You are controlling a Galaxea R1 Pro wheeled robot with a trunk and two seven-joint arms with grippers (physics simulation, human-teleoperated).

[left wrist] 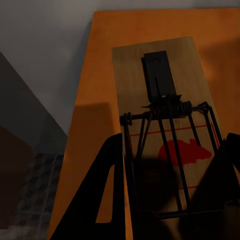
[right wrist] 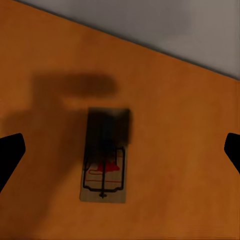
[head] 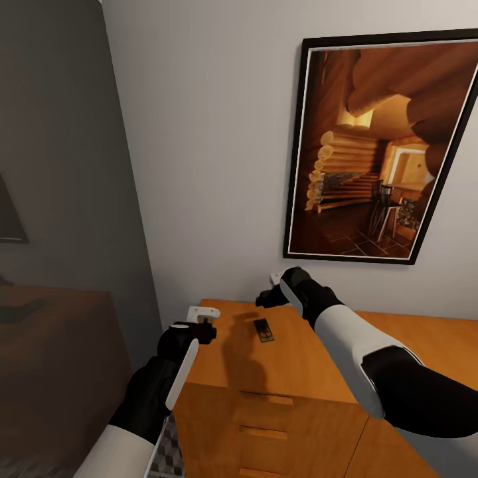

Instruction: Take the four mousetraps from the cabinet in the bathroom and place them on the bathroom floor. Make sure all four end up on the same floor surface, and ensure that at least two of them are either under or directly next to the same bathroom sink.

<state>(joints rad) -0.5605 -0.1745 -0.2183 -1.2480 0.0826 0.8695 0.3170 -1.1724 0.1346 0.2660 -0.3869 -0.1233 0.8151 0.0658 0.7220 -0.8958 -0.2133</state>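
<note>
mousetrap (head: 263, 330) flat on cabinet top (head: 305, 365), another mousetrap (left wrist: 167, 135) close-up

Orange-brown cabinet (head: 292, 372), tan mousetrap (right wrist: 103, 170) with red mouse print, grey wall (head: 212, 133).

Big framed picture (head: 385, 149) takes up the upper right of the head view: black frame, hung tilted on a pale grey wall (head: 206, 153), showing a log cabin interior with warm orange logs and a dark tiled floor. Down the left side there's a darker grey wall panel (head: 60, 166) with some dim brownish furniture (head: 53, 358) in shadow below it, too murky to make out.
</note>
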